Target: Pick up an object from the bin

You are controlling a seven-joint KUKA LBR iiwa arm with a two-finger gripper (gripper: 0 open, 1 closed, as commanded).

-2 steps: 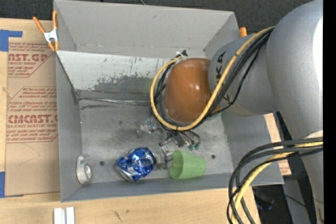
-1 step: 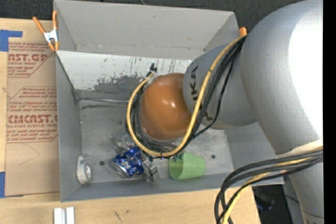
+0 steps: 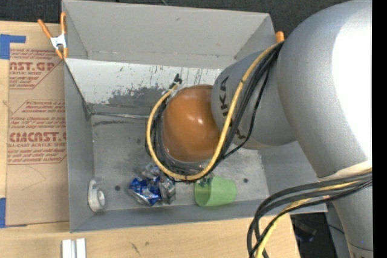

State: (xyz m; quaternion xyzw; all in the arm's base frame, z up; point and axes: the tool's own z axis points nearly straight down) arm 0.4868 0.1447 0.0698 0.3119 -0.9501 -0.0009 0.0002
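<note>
The arm's orange domed wrist cover [image 3: 188,124] hangs over the near middle of the grey metal bin [image 3: 78,130]. Below it, the gripper [image 3: 162,182] sits against a crumpled blue-and-silver foil wrapper [image 3: 144,190] on the near floor. I cannot tell whether it is clenched or released. A green plastic cup [image 3: 214,192] lies on its side just right of it, and a clear plastic ring [image 3: 95,195] lies far left.

The silver arm [image 3: 329,87] reaches in from the right, wrist bent down, its orange cover [image 3: 187,124] and looped yellow-black cables [image 3: 155,130] sitting directly above the gripper [image 3: 162,182].
</note>
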